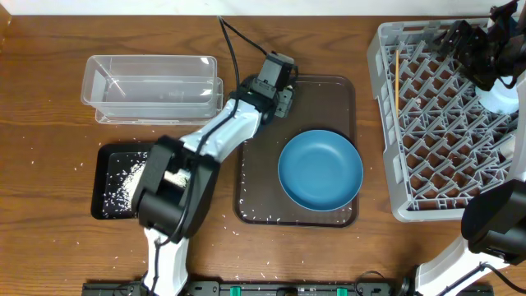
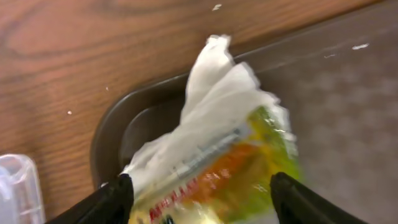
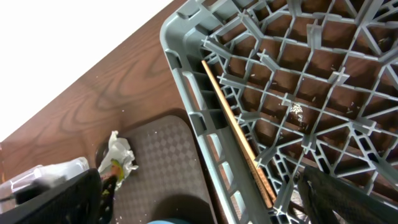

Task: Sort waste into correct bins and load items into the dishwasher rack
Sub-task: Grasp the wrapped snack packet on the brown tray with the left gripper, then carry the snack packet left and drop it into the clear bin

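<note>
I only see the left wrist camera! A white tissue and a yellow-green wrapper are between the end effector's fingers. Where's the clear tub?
Observer: The clear tub sits on the table to the left of the brown tray, with a gap between them.
Operator: What's the other arm up to?
Observer: The right end effector hangs open over the far side of the grey rack, with nothing in its grip.
</note>
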Available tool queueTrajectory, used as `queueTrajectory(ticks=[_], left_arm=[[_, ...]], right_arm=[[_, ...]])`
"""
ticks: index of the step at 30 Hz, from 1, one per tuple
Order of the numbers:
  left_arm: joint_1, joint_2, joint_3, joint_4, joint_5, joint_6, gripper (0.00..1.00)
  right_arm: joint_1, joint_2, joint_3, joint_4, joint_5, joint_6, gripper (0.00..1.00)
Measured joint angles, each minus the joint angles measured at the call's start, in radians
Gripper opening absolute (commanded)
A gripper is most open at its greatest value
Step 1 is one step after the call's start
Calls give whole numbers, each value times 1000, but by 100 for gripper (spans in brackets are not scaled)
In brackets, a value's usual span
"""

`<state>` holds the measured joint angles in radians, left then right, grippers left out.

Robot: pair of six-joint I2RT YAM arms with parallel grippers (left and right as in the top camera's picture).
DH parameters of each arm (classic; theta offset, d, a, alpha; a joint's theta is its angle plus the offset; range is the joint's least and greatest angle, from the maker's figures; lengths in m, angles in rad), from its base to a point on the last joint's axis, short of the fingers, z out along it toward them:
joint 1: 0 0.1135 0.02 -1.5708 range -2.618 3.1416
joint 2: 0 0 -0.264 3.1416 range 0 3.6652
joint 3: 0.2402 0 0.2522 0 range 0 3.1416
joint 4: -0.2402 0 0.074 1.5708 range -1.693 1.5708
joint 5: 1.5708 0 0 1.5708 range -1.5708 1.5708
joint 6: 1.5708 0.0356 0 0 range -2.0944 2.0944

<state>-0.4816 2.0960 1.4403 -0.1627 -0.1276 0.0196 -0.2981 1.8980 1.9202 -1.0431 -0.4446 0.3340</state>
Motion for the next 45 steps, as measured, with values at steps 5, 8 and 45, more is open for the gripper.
queueTrajectory(ticks=[5,8,45], left_arm=[[33,43,0,40,-4,16,71],[49,43,0,39,-8,21,43],[253,-395,1,-310,-53,-403,6]], right_arm=[[0,0,0,0,0,0,99],[0,0,0,0,0,0,99],[0,0,0,0,0,0,99]])
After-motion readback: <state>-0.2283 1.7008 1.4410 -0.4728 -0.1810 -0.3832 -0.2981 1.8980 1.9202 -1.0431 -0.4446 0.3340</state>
